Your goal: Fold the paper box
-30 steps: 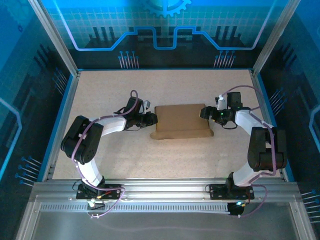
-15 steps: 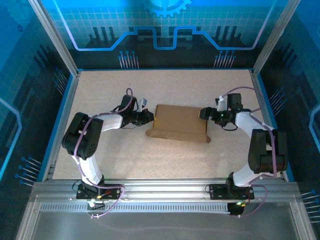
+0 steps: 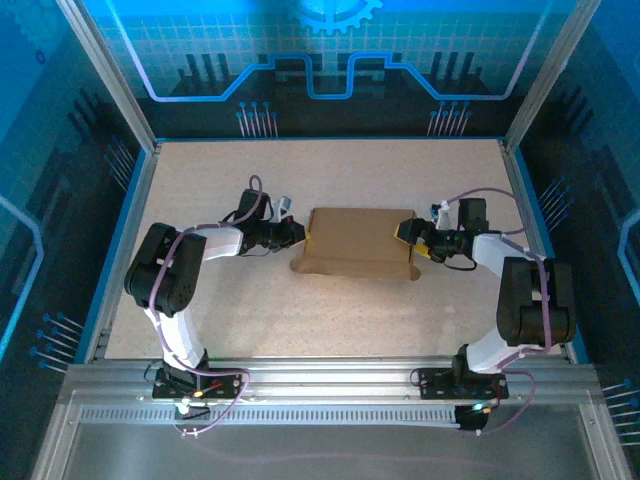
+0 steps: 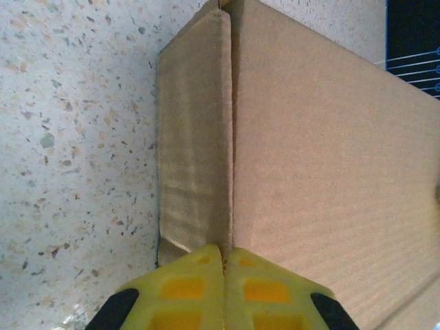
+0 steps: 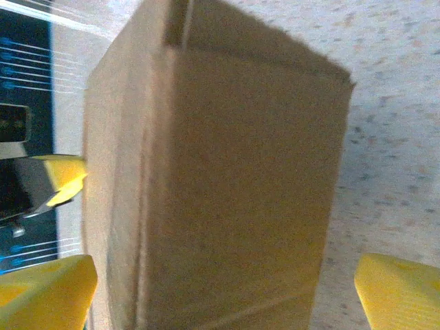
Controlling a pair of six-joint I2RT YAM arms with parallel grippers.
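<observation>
**Ana:** Leftmost first: the left claw (image 4: 223,258) has pinched nearly shut on the cardboard's edge since a second ago, and its tips nose the seam beside the end flap (image 4: 192,137).

**Ben:** And the paper box (image 3: 360,242)?

**Ana:** It's in the middle of the counter (image 3: 300,180), between both arms, lid down. It's nudged a little leftward.

**Ben:** Right side?

**Ana:** The right claw (image 5: 223,295) has spread wide and straddles the box's right end, not clamped. I'd guess the left is tucking that flap in while the right braces.
</observation>
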